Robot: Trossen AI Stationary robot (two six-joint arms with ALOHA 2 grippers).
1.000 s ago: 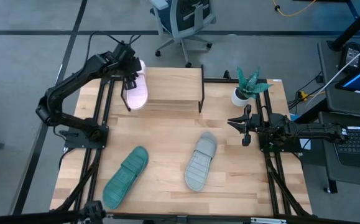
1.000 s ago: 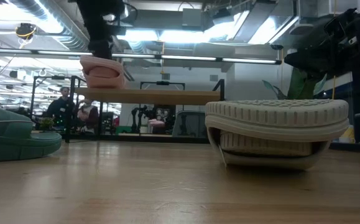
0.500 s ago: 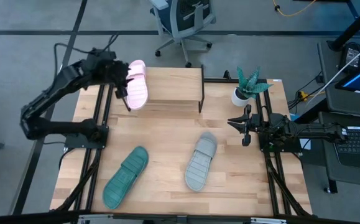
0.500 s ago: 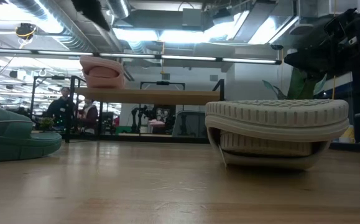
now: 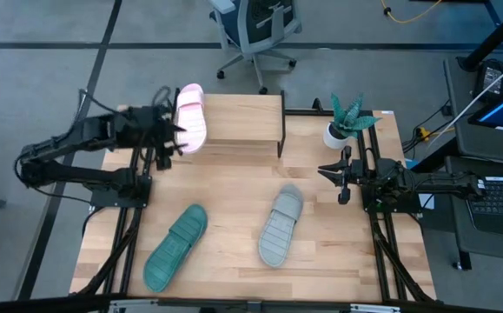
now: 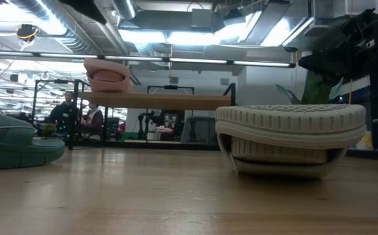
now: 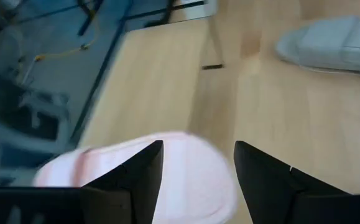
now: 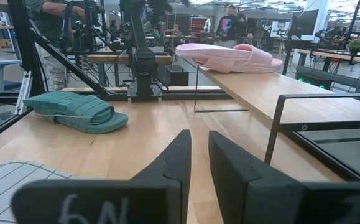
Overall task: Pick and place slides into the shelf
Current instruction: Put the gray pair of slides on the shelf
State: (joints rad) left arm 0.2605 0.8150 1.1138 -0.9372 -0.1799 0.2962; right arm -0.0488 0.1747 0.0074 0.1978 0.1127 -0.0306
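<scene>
The pale pink slide (image 5: 190, 117) lies flat on the left end of the shelf (image 5: 242, 117); it also shows in the low view (image 6: 107, 75) and the right wrist view (image 8: 229, 56). My left gripper (image 5: 175, 139) hangs open just left of it, its fingers (image 7: 143, 171) apart with the pink slide (image 7: 186, 168) beyond them. The grey slide (image 5: 280, 224) lies ribbed side up mid-table. The teal slide (image 5: 175, 246) lies near the front left. My right gripper (image 5: 325, 171) waits at the table's right side, fingers nearly together (image 8: 199, 134).
A small potted plant (image 5: 347, 122) stands at the far right corner, beside the shelf's right legs (image 5: 281, 139). Bare tabletop (image 5: 234, 183) lies between the shelf and the two slides. An office chair (image 5: 255, 30) stands beyond the far edge. People stand in the room behind (image 6: 68, 111).
My left gripper has come off the pink slide, risen, and drawn back toward the table's left edge, its arm folding low along that side. The pink slide has stayed on the shelf's left end.
</scene>
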